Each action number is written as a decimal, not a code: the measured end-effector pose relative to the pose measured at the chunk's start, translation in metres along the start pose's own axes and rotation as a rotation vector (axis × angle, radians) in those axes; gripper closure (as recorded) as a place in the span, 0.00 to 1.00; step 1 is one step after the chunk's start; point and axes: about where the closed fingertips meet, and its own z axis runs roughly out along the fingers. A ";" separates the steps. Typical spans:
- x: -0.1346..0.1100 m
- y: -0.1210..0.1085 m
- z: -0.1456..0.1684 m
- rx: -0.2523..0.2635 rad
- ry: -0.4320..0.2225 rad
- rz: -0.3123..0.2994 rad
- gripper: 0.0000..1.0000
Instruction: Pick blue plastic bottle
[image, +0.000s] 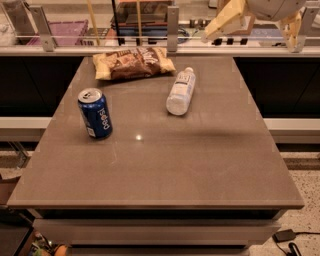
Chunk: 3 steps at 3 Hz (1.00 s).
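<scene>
The table (150, 175) holds everything. The gripper (250, 39) hangs past its far edge toward two o'clock, fingers spread and empty. The chip bag (134, 62) is at twelve. The bottle (180, 92) lies on its side at one, untouched. The can (95, 114) stands at ten. Reaching, grasping and lifting are all left to do.

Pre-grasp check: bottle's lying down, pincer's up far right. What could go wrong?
1. The bottle lies on its side on the table; a nudge from the open pincer, now high over the far right edge, could roll it.
2. Its cap end lies near the chip bag, which a finger might snag.
3. The blue can could be mistaken for the target.
</scene>
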 end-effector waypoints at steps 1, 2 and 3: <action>-0.019 0.012 0.014 0.004 0.009 0.058 0.00; -0.033 0.024 0.027 0.013 0.012 0.099 0.00; -0.041 0.035 0.040 0.014 0.021 0.114 0.00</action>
